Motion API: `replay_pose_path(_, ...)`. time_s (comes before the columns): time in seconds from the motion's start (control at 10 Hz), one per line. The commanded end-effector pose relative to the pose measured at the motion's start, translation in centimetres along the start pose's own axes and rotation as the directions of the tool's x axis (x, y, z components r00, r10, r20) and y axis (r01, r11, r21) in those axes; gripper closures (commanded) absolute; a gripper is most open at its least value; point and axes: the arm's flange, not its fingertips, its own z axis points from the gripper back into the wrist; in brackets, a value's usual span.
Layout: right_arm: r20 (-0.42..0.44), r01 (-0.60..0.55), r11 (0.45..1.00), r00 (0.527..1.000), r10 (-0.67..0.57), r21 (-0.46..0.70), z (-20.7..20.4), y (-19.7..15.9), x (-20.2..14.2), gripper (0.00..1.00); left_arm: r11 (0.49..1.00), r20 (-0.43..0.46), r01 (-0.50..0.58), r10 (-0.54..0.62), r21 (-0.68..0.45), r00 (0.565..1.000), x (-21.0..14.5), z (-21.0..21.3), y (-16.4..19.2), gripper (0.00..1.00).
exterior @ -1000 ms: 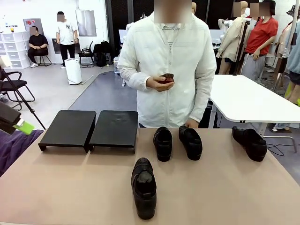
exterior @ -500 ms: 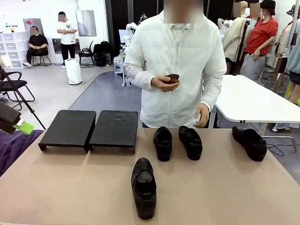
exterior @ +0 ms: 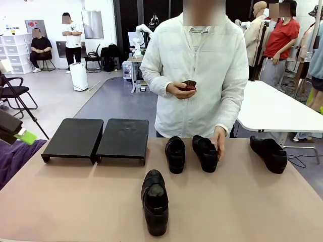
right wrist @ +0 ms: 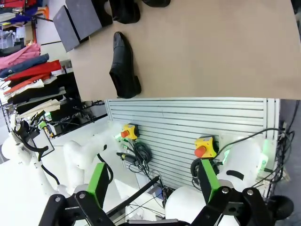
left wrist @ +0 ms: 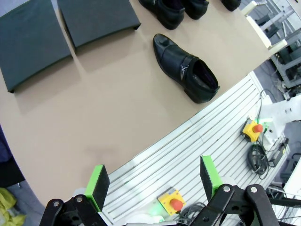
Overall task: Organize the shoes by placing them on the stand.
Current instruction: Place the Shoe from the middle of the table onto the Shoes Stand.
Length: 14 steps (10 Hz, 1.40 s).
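Cropped, unclear
Three shoes (left wrist: 165,10) run past the left wrist view's top edge; the person's small object (exterior: 189,84) (dark red) is unidentifiable.

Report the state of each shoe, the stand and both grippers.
Near shoe: on table, untouched.
Middle-left shoe: on table, untouched.
Middle-right shoe: on table, person's hand on it.
Far-right shoe: on table, untouched.
Stand: no shoes on it.
Left gripper: open, empty.
Right gripper: open, empty.

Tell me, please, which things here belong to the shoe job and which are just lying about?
Job: near shoe; left-middle shoe; right-middle shoe; far-right shoe; stand.
Lying about: purple cloth; white table; stop buttons.
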Motion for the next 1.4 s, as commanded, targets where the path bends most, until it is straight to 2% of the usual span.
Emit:
replay_pose_path(0.0, -0.008, -0.008, 1.000, 1.000, 0.008, 0.001, 0.5, -0.1, 0.0, 0.00, 1.000, 0.000, 0.000, 0.000, 0.000, 1.000, 0.0, 0.0, 0.0, 0.00)
replay_pose_path(0.1, -0.008, -0.008, 1.000, 1.000, 0.008, 0.001, 0.5, -0.1, 0.0, 0.00, 0.984, 0.037, -0.129, 0.125, 0.124, 0.991, 1.6, 0.2, -2.5, 0.00)
replay_pose_path(0.2, -0.008, -0.008, 1.000, 1.000, 0.008, 0.001, 0.5, -0.1, 0.0, 0.00, 0.950, 0.046, -0.264, 0.260, 0.169, 0.965, 4.7, -1.9, -5.2, 0.00)
replay_pose_path(0.3, -0.008, -0.008, 1.000, 1.000, 0.008, 0.001, 0.5, -0.1, 0.0, 0.00, 0.956, -0.006, -0.239, 0.243, 0.173, 0.970, 8.3, -4.9, -8.8, 0.00)
replay_pose_path(0.4, -0.008, -0.008, 1.000, 1.000, 0.008, 0.001, 0.5, -0.1, 0.0, 0.00, 0.953, -0.047, -0.202, 0.218, 0.228, 0.975, 11.1, -9.1, -12.7, 0.00)
replay_pose_path(0.5, -0.008, -0.008, 1.000, 1.000, 0.008, 0.001, 0.5, -0.1, 0.0, 0.00, 0.970, -0.142, -0.053, 0.089, 0.236, 0.986, 12.7, -14.8, -17.1, 0.00)
replay_pose_path(0.7, -0.008, -0.008, 1.000, 1.000, 0.008, 0.001, 0.5, -0.1, 0.0, 0.00, 0.953, -0.197, -0.006, 0.069, 0.302, 0.978, 13.1, -22.5, -21.4, 0.00)
replay_pose_path(0.8, -0.008, -0.008, 1.000, 1.000, 0.008, 0.001, 0.5, -0.1, 0.0, 0.00, 0.943, -0.161, -0.030, 0.088, 0.332, 0.983, 13.0, -24.3, -22.0, 0.00)
replay_pose_path(0.9, -0.008, -0.008, 1.000, 1.000, 0.008, 0.001, 0.5, -0.1, 0.0, 0.00, 0.974, -0.175, -0.024, 0.065, 0.227, 0.982, 10.2, -21.2, -22.4, 0.00)
replay_pose_path(1.1, -0.008, -0.008, 1.000, 1.000, 0.008, 0.001, 0.5, -0.1, 0.0, 0.00, 0.974, -0.175, -0.024, 0.065, 0.227, 0.982, 10.2, -21.2, -22.4, 0.00)
replay_pose_path(1.2, -0.008, -0.008, 1.000, 1.000, 0.008, 0.001, 0.5, -0.1, 0.0, 0.00, 0.972, -0.197, -0.007, 0.055, 0.237, 0.979, 11.2, -24.3, -23.2, 0.00)
replay_pose_path(1.3, -0.008, -0.008, 1.000, 1.000, 0.008, 0.001, 0.5, -0.1, 0.0, 0.00, 0.963, -0.190, -0.068, 0.120, 0.260, 0.975, 11.0, -25.3, -22.4, 0.00)
